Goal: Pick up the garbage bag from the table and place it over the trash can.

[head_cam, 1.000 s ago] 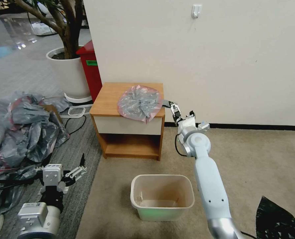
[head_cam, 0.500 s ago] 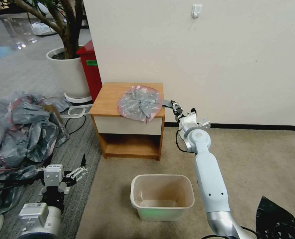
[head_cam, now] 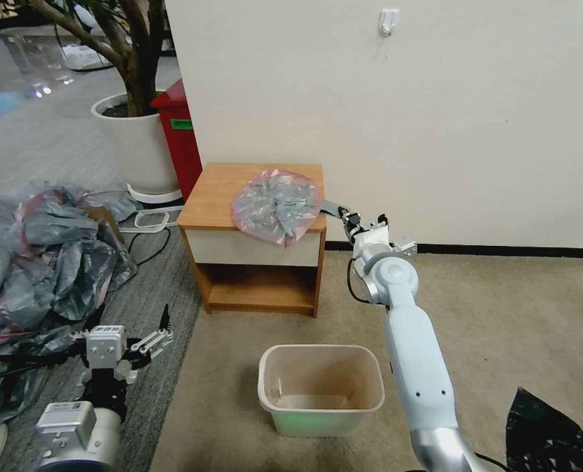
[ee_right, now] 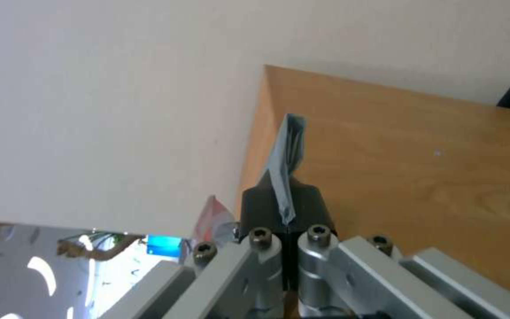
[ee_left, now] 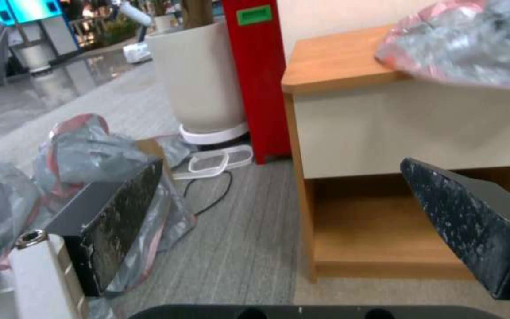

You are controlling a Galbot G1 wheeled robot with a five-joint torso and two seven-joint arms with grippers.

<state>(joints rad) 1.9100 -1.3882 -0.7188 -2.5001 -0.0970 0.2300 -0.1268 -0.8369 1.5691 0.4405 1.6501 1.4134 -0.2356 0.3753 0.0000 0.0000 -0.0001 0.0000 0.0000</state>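
Observation:
The garbage bag [head_cam: 277,204], crinkly grey with a pinkish rim, lies spread on the right half of the table [head_cam: 216,190] and hangs a little over its front edge. A grey strip of the bag [ee_right: 287,150] sticks out past the table's right edge. My right gripper [head_cam: 349,218] is there, shut on that strip, as the right wrist view [ee_right: 284,208] shows. The beige trash can [head_cam: 318,419] stands open on the carpet in front of the table. My left gripper [head_cam: 160,330] hangs low at the left, open with nothing in it [ee_left: 293,221].
A heap of grey-pink bags [head_cam: 39,249] lies on the floor at the left. A tall red bin [head_cam: 177,137] and a potted plant [head_cam: 134,141] stand behind the table. The wall is close behind. A black bag [head_cam: 550,432] lies at the lower right.
My right gripper has shut and risen slightly, with the bag's strip in its fingers. The bag has shifted a little on the table. The left arm is still.

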